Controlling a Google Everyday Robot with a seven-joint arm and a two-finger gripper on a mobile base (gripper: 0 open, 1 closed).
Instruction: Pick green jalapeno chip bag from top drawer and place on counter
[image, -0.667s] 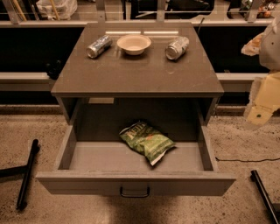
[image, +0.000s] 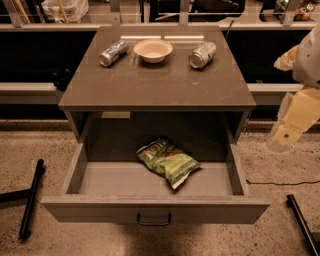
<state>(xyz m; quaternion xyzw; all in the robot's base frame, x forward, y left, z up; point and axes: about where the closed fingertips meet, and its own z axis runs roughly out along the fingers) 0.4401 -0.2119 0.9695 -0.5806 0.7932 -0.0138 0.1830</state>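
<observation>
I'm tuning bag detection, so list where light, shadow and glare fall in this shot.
Camera view: glare streaks the counter behind the bowl; the counter shades the rear of the top drawer, yet the green jalapeno chip bag is lit; the gripper, at the right edge beside the drawer, glows pale.

Gripper at the right edge, now slightly lower and nearer the top drawer.

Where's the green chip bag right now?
The green jalapeno chip bag lies in the open top drawer, below the counter; the gripper hangs far right.
</observation>
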